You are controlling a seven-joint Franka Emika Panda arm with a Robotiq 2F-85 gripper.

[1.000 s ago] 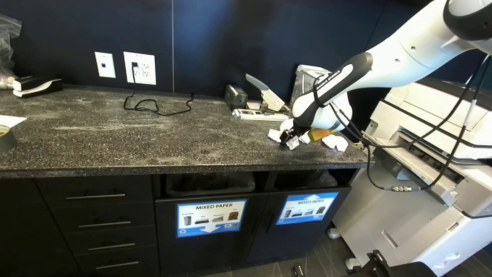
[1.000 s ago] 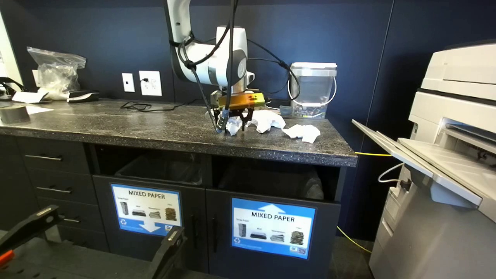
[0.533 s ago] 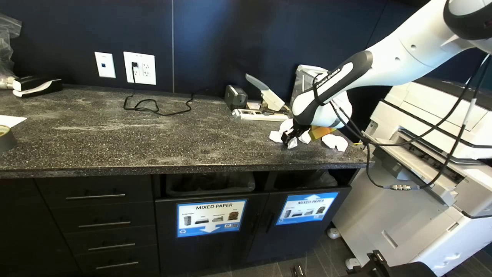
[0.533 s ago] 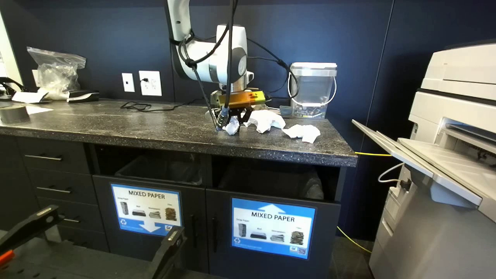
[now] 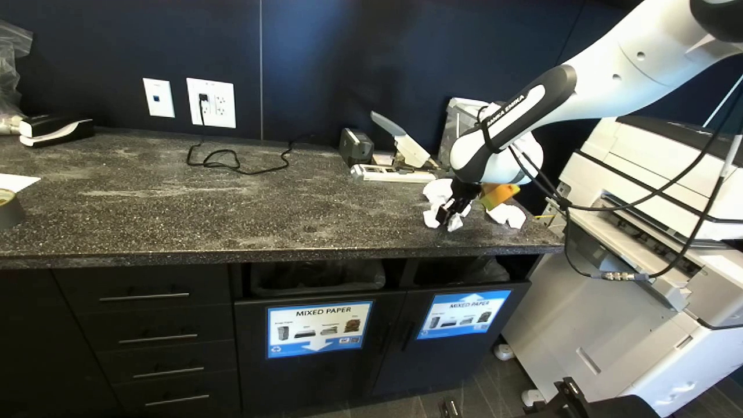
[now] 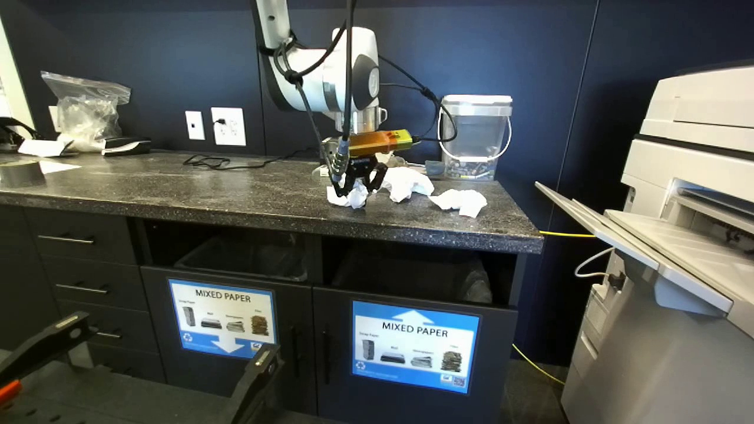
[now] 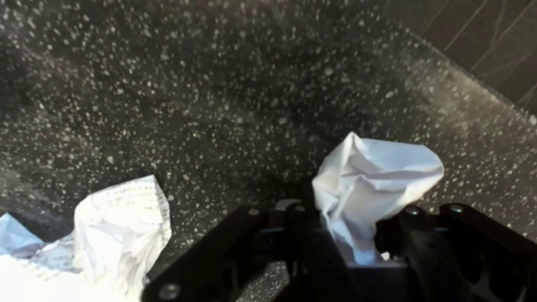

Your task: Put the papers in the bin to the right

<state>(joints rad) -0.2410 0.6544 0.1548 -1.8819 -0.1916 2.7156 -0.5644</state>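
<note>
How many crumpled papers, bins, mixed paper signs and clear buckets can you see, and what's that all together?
Crumpled papers: 3
Bins: 2
Mixed paper signs: 2
Clear bucket: 1
Total: 8

"mixed paper" on two signs [image 6: 416, 347], cabinet doors [image 6: 412, 407] | "…anka emika", start covered, robot arm [image 5: 586, 93]

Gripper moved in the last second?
Yes. In an exterior view the gripper has shifted right, toward the printer.
</note>
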